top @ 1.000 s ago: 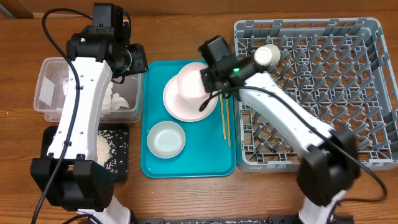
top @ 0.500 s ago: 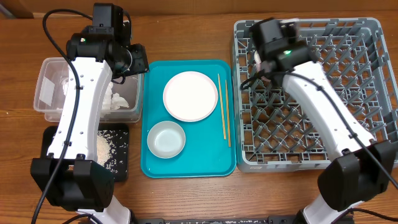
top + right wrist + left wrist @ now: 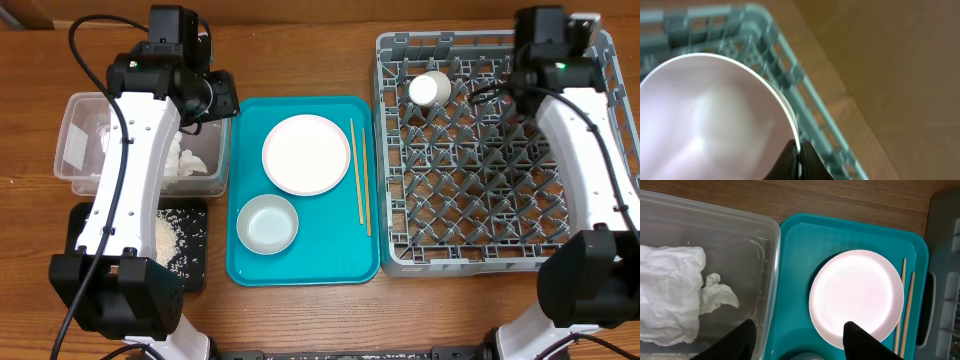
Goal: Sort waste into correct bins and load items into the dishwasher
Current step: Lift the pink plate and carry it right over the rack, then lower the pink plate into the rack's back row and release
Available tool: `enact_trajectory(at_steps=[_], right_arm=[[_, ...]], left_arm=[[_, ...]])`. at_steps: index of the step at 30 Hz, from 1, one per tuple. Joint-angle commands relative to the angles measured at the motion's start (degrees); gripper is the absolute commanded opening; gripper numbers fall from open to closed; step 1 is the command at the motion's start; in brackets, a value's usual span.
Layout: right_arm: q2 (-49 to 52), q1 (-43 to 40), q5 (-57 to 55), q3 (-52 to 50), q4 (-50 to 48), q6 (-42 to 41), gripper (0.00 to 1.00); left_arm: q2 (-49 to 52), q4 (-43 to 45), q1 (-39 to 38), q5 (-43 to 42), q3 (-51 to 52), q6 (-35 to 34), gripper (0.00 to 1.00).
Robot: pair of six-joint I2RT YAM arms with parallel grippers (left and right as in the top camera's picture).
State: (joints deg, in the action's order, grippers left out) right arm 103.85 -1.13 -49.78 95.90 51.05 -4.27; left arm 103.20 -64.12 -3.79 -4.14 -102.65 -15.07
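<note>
Right gripper [image 3: 799, 159] tight on blurred, cut-off pink bowl [image 3: 715, 115]; left gripper [image 3: 799, 332] wide, empty.

I work over a warm brown wooden bench [image 3: 420, 310] with long grain lines running across it, evenly and softly lit. A paler tan surface [image 3: 22, 12] shows at its far right corner.

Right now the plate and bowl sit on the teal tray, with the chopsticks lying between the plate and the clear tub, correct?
No. The chopsticks lie between the plate and the grey rack, not the clear tub; the overhead view shows it. Plate and bowl do sit on the teal tray.
</note>
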Motion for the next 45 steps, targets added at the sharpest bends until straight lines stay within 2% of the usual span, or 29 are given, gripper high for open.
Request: enact_trajectory(at_steps=[1, 6, 12, 15, 21, 30, 36, 45], right_arm=[[-0.5, -2.9, -1.3, 1.2, -5.2, 6.2, 0.04], [0.2, -4.0, -4.9, 1.2, -12.8, 7.8, 0.04], [0.7, -3.1, -8.9, -0.5, -13.3, 10.4, 0.04], [1.0, -3.1, -12.2, -2.4, -15.8, 10.4, 0.04], [2.7, -2.8, -12.3, -4.4, -22.3, 10.2, 0.04], [3.7, -0.3, -15.7, -14.5, -33.6, 10.3, 0.04], [3.7, 0.8, -12.7, -18.9, -34.4, 10.3, 0.04], [3.7, 3.3, -11.7, -19.1, -33.9, 10.3, 0.04]], left_arm=[[0.2, 0.2, -0.4, -1.1, -0.3, -0.8, 0.58], [0.2, 0.2, -0.4, -1.9, -0.3, -0.8, 0.58], [0.2, 0.0, -0.4, -3.3, -0.3, -0.8, 0.54], [0.2, -0.1, -0.4, -6.3, -0.3, -0.8, 0.54], [0.2, 0.4, -0.4, -6.3, -0.3, -0.8, 0.54], [0.2, 0.3, -0.4, -6.3, -0.3, -0.8, 0.54], [0.2, 0.3, -0.4, -6.3, -0.3, -0.8, 0.54], [0.2, 0.2, -0.4, -6.3, -0.3, -0.8, 0.53]])
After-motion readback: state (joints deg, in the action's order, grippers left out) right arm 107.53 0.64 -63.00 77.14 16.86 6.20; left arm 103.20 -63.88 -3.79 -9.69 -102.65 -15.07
